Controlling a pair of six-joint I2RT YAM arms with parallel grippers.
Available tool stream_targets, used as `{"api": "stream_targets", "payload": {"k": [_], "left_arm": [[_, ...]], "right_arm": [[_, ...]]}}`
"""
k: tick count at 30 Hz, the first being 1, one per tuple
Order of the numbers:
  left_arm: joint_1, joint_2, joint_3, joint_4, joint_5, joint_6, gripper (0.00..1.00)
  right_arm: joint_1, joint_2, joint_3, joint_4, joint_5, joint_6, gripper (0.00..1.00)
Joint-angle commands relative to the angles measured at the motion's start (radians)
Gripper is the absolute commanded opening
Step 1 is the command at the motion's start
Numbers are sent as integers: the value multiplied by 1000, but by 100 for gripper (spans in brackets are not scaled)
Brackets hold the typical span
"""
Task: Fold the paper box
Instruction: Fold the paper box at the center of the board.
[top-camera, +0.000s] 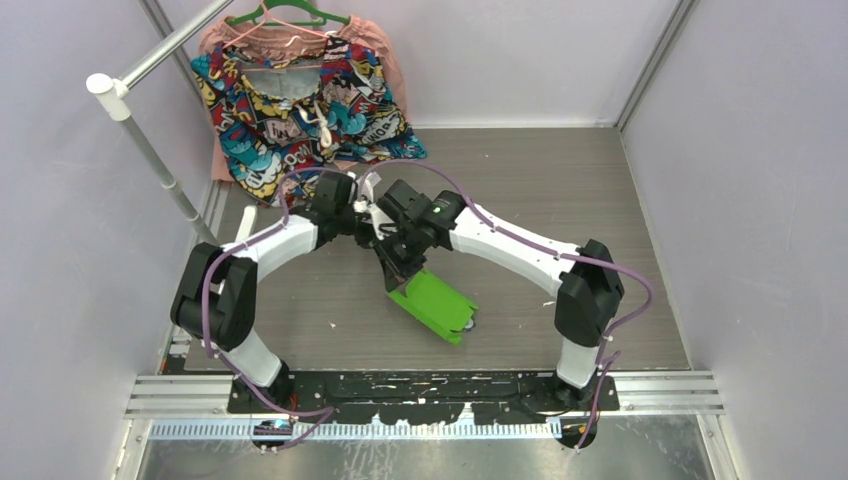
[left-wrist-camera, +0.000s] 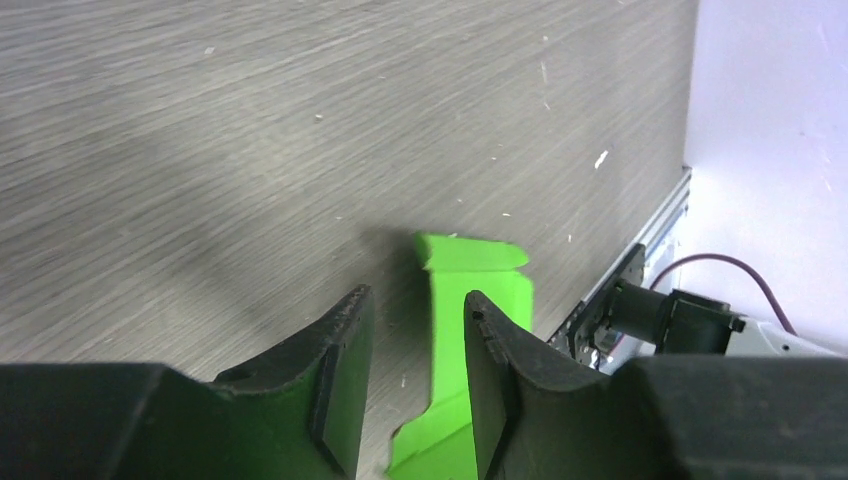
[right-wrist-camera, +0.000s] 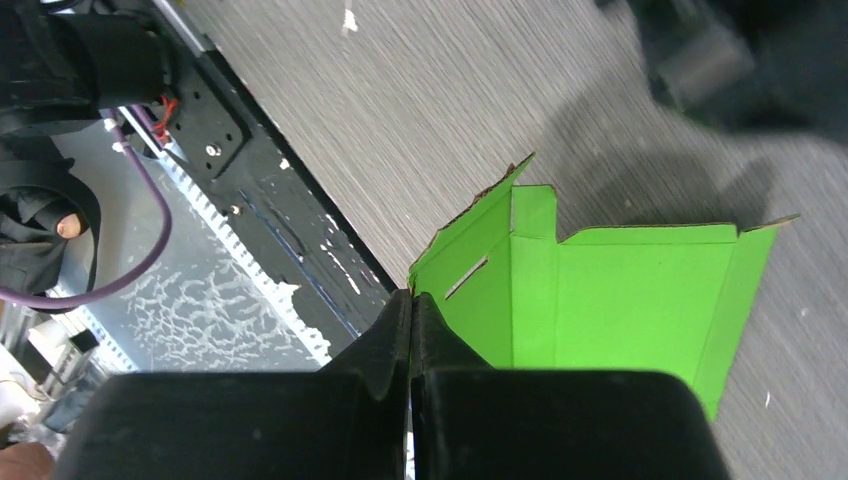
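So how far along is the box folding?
Done: paper box creased, side panels and a slotted flap partly raised. In hand: right gripper shut on a corner flap; left gripper open beside the card. Left: closing walls, tucking tabs; no closed box yet.

A plain, bright lime-green box (top-camera: 435, 303), with brown raw card showing along its cut edges, stands out against a grey wood-grain table (top-camera: 560, 200) flecked with white specks. At the table's far left corner, a shirt (top-camera: 300, 110) in a comic-strip print of blue, red, yellow and black hangs over salmon-pink cloth (top-camera: 212, 38) on a green hanger (top-camera: 290, 12). The arms (top-camera: 510, 245) are white with black joints. Their cables (left-wrist-camera: 722, 259) are purple, and the left gripper (left-wrist-camera: 415, 300) and right gripper (right-wrist-camera: 412, 295) are black.
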Motion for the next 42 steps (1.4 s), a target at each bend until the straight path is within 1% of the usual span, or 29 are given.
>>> {"api": "stream_targets", "payload": {"k": [1, 5, 9, 19, 23, 28, 38, 42], "left_arm": [[-13, -8, -62, 172, 92, -44, 39], [-15, -16, -115, 210, 101, -44, 39], [-17, 0, -145, 229, 102, -41, 39], [-51, 51, -195, 293, 79, -62, 39], [-68, 78, -199, 314, 76, -71, 38], [-86, 96, -203, 328, 69, -74, 38], [-119, 135, -189, 349, 65, -88, 38], [-128, 146, -188, 356, 65, -93, 38]], "right_arm": [[37, 41, 123, -45, -26, -72, 1], [45, 59, 135, -63, 0, -96, 1], [60, 59, 115, -71, 66, -98, 1], [127, 65, 12, -1, 303, 43, 1], [145, 68, -18, 26, 325, 65, 1], [150, 73, -11, 21, 352, 71, 1], [169, 108, 24, -38, 545, 134, 1], [188, 130, 40, -57, 596, 147, 1]]}}
